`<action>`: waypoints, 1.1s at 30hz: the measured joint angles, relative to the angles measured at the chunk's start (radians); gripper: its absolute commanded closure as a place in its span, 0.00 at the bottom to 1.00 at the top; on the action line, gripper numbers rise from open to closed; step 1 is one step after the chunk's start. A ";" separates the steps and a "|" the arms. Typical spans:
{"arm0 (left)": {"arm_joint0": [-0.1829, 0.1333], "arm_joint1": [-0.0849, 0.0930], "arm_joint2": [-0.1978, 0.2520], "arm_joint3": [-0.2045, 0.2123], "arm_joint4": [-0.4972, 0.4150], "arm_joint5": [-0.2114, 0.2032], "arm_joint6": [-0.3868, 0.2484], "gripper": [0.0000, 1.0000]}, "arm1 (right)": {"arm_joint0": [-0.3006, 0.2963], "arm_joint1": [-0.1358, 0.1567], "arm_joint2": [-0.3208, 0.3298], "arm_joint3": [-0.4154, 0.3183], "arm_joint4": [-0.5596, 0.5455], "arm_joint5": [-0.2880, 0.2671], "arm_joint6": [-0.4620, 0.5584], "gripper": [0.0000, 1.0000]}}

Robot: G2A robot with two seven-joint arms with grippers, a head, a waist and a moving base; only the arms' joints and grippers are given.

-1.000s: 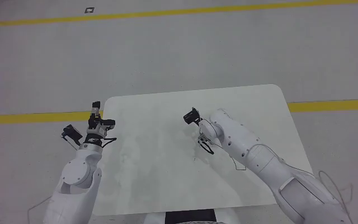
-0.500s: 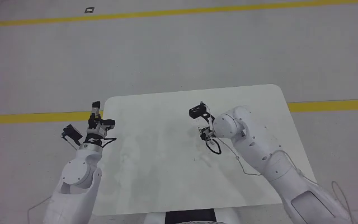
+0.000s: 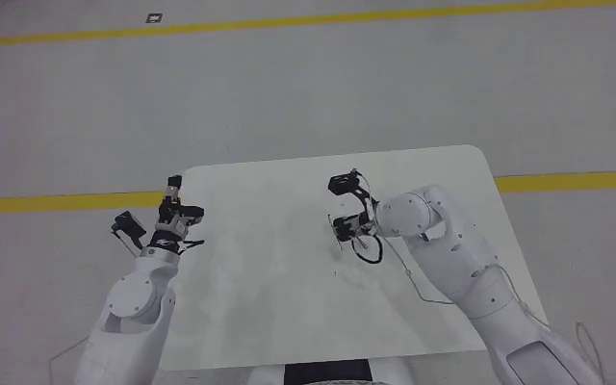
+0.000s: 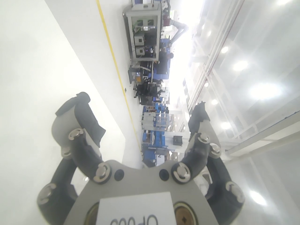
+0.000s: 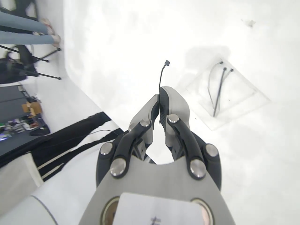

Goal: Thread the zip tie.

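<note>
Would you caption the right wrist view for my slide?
Right hand pinches a black zip tie; spare ties lie in a clear tray.

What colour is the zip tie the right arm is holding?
Black zip tie, clearest in the right wrist view.

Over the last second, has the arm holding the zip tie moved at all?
Yes. The right end effector, shut on the zip tie, has shifted toward the table's far edge.
</note>
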 measured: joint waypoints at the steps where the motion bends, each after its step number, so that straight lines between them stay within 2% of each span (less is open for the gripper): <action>1: 0.003 0.004 -0.004 0.005 0.023 -0.009 -0.062 0.00 | 0.000 -0.002 0.008 0.002 0.045 0.002 -0.018 1.00; 5: 0.019 0.019 -0.012 0.018 0.099 -0.049 -0.271 0.00 | 0.000 -0.008 0.025 0.026 0.180 0.017 -0.059 1.00; 7: 0.022 0.023 -0.012 0.020 0.095 -0.064 -0.340 0.00 | -0.001 -0.013 0.031 0.045 0.263 0.038 -0.075 1.00; 8: 0.022 0.023 -0.012 0.020 0.102 -0.068 -0.348 0.00 | 0.000 -0.014 0.032 0.051 0.292 0.042 -0.080 1.00; 15: 0.021 0.023 -0.013 0.020 0.110 -0.068 -0.346 0.00 | 0.002 -0.014 0.032 0.054 0.306 0.042 -0.081 1.00; 17: 0.020 0.023 -0.001 0.022 0.122 -0.063 -0.347 0.00 | -0.006 -0.015 0.030 0.054 0.313 0.044 -0.094 1.00; 21: 0.016 0.019 0.041 0.025 0.119 -0.048 -0.342 0.00 | -0.054 -0.023 0.017 0.045 0.352 0.086 -0.230 1.00; 25: 0.012 0.013 0.094 0.023 0.124 -0.030 -0.305 0.00 | -0.145 -0.031 0.026 0.001 0.439 0.138 -0.420 1.00; 28: 0.003 0.007 0.135 0.019 0.093 -0.006 -0.289 0.00 | -0.214 -0.032 0.033 -0.048 0.475 0.174 -0.532 1.00; 30: -0.004 0.005 0.152 0.014 0.090 -0.002 -0.284 0.00 | -0.243 -0.031 0.039 -0.078 0.486 0.180 -0.565 1.00; 33: -0.005 0.005 0.154 0.013 0.097 -0.003 -0.284 0.00 | -0.246 -0.031 0.040 -0.081 0.485 0.179 -0.566 1.00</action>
